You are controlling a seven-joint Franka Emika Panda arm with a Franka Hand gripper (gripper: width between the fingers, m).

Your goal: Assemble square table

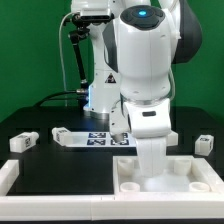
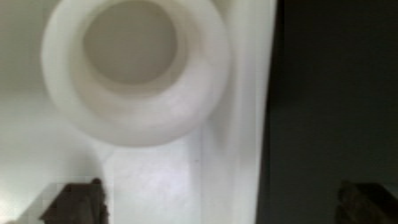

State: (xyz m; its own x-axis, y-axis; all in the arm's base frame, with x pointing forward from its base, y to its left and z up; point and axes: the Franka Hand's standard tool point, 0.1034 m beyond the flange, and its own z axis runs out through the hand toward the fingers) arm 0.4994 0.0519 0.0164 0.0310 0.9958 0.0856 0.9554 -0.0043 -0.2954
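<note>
The white square table top (image 1: 185,180) lies at the front on the exterior view's right, rim up, with round corner holes. My gripper (image 1: 150,160) is lowered over its far rim, under the white wrist. In the wrist view a corner hole (image 2: 125,60) and the raised rim (image 2: 196,170) fill the picture, very close. My gripper (image 2: 222,205) is open. Its dark fingertips (image 2: 80,202) stand on either side of the rim, with a dark gap on one side. One white leg (image 1: 22,142) lies at the left, another leg (image 1: 205,145) at the right.
The marker board (image 1: 92,138) lies flat behind the top, near the arm's base. A low white border rail (image 1: 8,178) runs along the front left. The table surface is black, with a green backdrop behind.
</note>
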